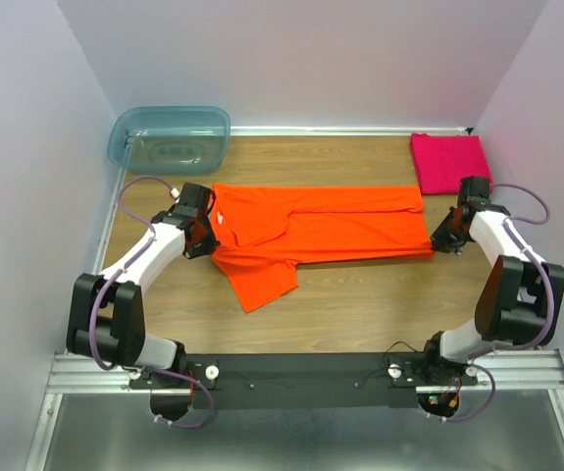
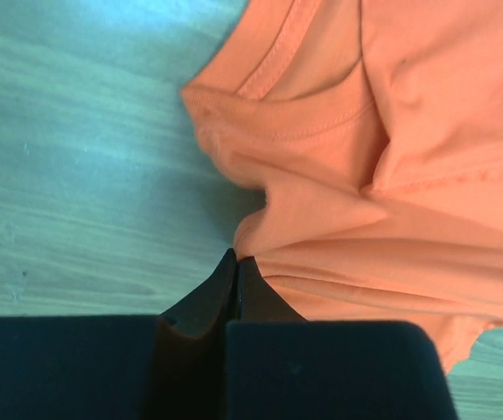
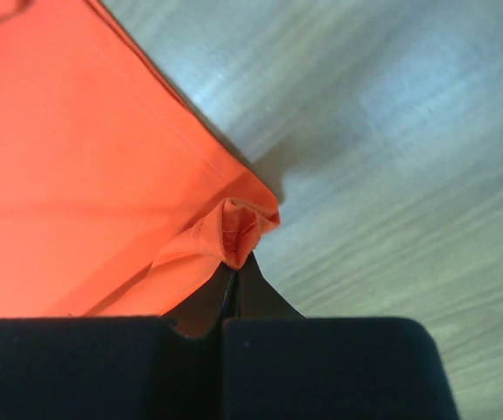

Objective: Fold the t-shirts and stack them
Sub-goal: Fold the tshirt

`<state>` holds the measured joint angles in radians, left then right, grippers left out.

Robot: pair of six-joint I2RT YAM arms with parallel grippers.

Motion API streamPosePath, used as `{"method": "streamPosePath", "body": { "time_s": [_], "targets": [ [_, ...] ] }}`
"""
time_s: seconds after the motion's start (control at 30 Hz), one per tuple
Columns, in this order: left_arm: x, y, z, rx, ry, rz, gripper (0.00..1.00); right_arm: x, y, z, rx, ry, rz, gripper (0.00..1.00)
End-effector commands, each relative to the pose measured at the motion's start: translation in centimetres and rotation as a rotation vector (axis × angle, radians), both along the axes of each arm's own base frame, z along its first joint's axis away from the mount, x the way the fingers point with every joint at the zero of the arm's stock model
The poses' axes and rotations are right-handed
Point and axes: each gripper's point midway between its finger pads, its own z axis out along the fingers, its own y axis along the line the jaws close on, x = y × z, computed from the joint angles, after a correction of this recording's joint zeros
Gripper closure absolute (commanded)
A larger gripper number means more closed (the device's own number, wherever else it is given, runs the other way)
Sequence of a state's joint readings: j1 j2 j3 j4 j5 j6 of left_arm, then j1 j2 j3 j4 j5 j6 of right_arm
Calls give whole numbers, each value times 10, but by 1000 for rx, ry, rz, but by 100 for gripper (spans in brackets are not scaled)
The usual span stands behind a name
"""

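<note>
We see the orange t-shirt [image 1: 321, 231] lying across the middle of the wooden bench [image 1: 360, 314], folded lengthwise into a long band, with one short sleeve sticking out toward the near edge on its left part. The left arm [image 1: 154, 250] reaches to the band's left end, by the neckline. In the left wrist view, its jaws are clenched together, and a raised fold of the orange cloth [image 2: 391, 175] meets their tips, so we read them as pinching the shirt there. The right arm [image 1: 502, 245] reaches to the band's right end. In the right wrist view, its jaws are pressed closed on a small bunched corner of the hem [image 3: 234, 229]. The magenta t-shirt [image 1: 448, 162] lies folded to a square in the far right corner of the bench, apart from the orange one. A translucent blue-green tub [image 1: 169, 135] sits at the far left corner.
</note>
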<state>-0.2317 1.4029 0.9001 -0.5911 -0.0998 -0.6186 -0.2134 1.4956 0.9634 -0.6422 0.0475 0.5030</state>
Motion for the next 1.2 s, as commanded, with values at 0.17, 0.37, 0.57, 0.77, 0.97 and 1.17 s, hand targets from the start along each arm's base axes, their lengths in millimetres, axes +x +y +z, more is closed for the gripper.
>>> {"method": "streamPosePath", "body": {
  "time_s": [0.17, 0.37, 0.57, 0.77, 0.97, 1.17],
  "targets": [
    [19, 4, -6, 25, 15, -46, 100, 25, -2, -4, 26, 2, 44, 99],
    [27, 10, -6, 27, 15, -44, 100, 40, 5, 0, 44, -21, 68, 99],
    [29, 14, -7, 27, 16, -41, 100, 46, 3, 0, 34, -25, 59, 99],
    [37, 15, -9, 27, 17, -47, 100, 51, -3, -4, 9, -24, 43, 99],
    [41, 17, -11, 25, 16, -40, 100, 59, -1, -4, 8, -36, 46, 99],
    [45, 18, -14, 17, 9, -36, 100, 63, 2, -9, 8, -32, 47, 99]
  ]
}}
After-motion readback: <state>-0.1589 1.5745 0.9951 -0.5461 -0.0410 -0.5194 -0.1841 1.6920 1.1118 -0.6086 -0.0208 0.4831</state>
